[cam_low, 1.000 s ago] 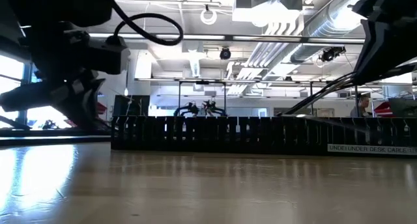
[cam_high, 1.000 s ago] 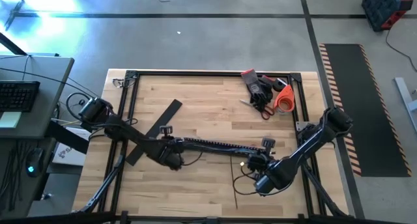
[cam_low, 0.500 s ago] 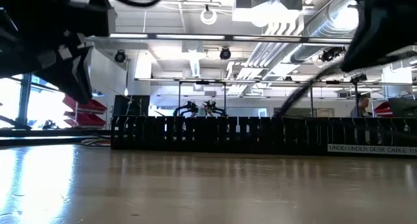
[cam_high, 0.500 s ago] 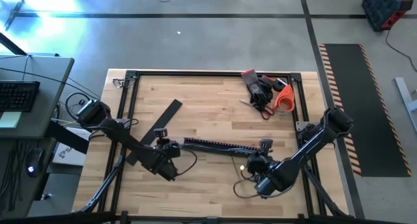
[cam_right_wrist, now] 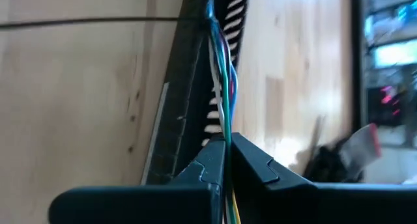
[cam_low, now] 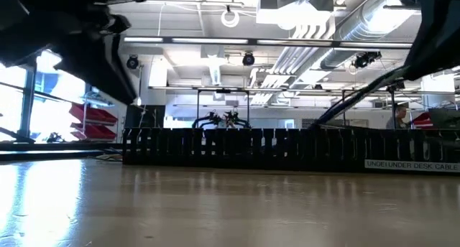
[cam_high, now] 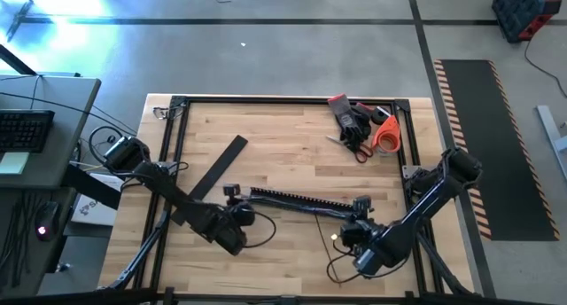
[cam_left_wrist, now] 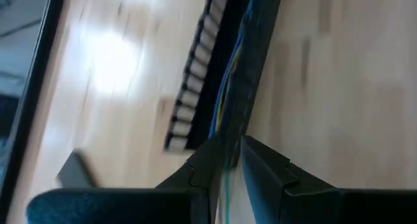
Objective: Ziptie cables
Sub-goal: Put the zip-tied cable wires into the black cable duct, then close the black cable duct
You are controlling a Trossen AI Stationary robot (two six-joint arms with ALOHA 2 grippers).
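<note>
On the table (cam_high: 292,154) lies a long black comb-toothed channel (cam_high: 301,199). Thin cables (cam_right_wrist: 223,87), blue, green, red and pale, run bundled along it. The left end effector (cam_left_wrist: 227,164) is slightly open over them at one end; the right end effector (cam_right_wrist: 228,160) is clamped on them at the other.

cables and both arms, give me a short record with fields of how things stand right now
cables: thin coloured wires running along the black comb-toothed channel
left gripper: at the channel's left end, jaws slightly open over the cables
right gripper: at the channel's right end, jaws shut on the cables
flat black strip: loose on the table, left of centre
far right corner: gloves, orange item
</note>
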